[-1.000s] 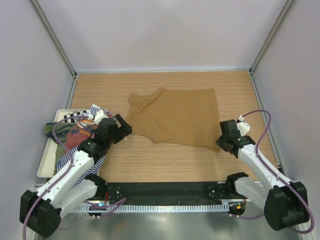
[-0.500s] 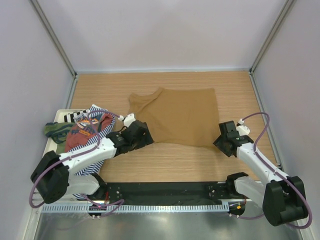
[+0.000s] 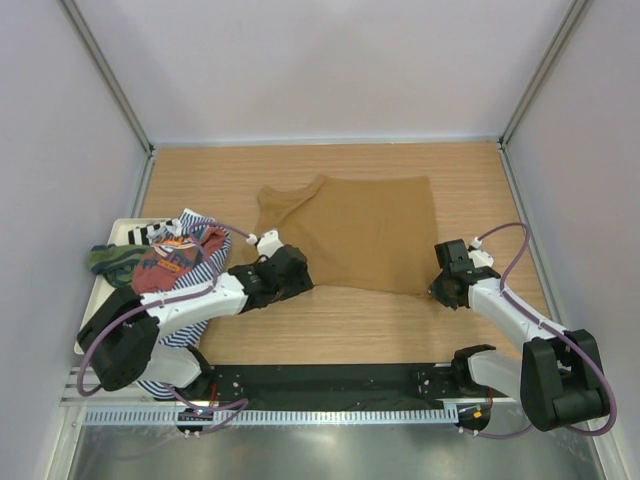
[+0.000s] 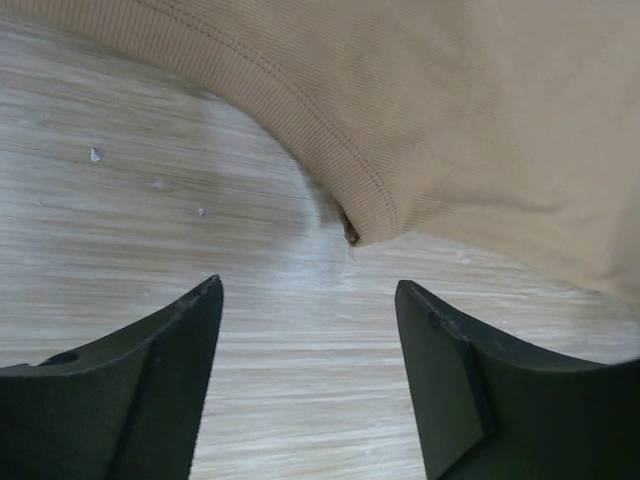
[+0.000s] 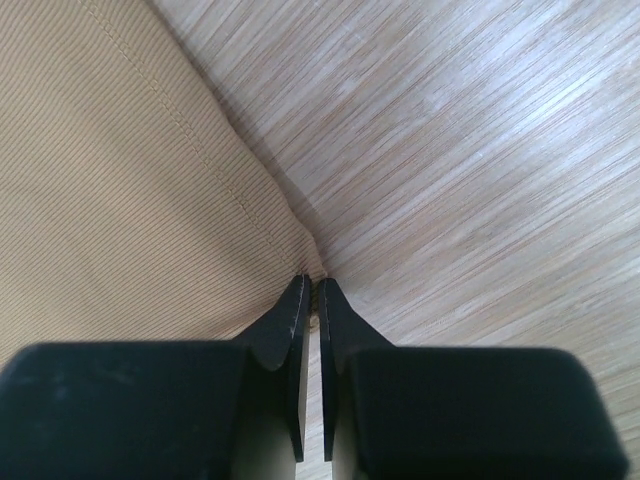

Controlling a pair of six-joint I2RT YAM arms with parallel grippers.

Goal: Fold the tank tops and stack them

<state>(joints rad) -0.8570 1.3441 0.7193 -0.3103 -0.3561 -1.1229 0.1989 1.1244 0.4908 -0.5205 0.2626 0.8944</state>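
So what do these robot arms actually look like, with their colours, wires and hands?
Both are alike. The left arm and right arm have white shells with black joints and chunky black bases, and a thin purple cable loops alongside each. The left hand and right hand are matt black, each with two flat fingers that taper towards the tip.

Overhead view looks down; wrist views close, sharing tan top.
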